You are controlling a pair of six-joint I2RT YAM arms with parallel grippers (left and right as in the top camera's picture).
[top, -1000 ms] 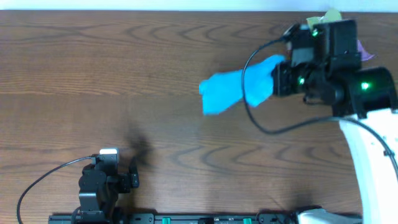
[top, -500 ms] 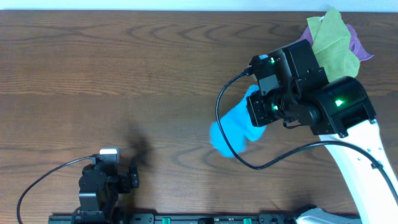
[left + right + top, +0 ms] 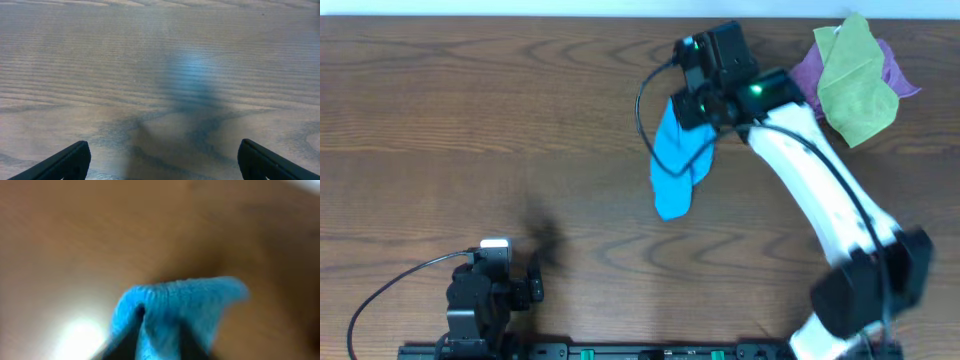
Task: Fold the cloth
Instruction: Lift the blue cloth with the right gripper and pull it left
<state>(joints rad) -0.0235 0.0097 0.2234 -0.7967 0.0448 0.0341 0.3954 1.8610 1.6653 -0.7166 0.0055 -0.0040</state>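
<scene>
Hanging bunched at upper centre of the overhead frame, the cloth (image 3: 674,170) over the wooden table (image 3: 470,120), right gripper (image 3: 698,100) letting go of its top end, left gripper (image 3: 160,157) idling lower left, jaws spread, yellow-green cloth (image 3: 855,75) overlapping purple cloth (image 3: 808,70) upper right.

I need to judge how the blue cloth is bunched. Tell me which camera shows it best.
Overhead: it shows the whole cloth, bunched long and narrow, being let go by the right gripper. The right wrist view gives only a blurred close-up of one gathered end. The left wrist view shows only table, no cloth.
</scene>
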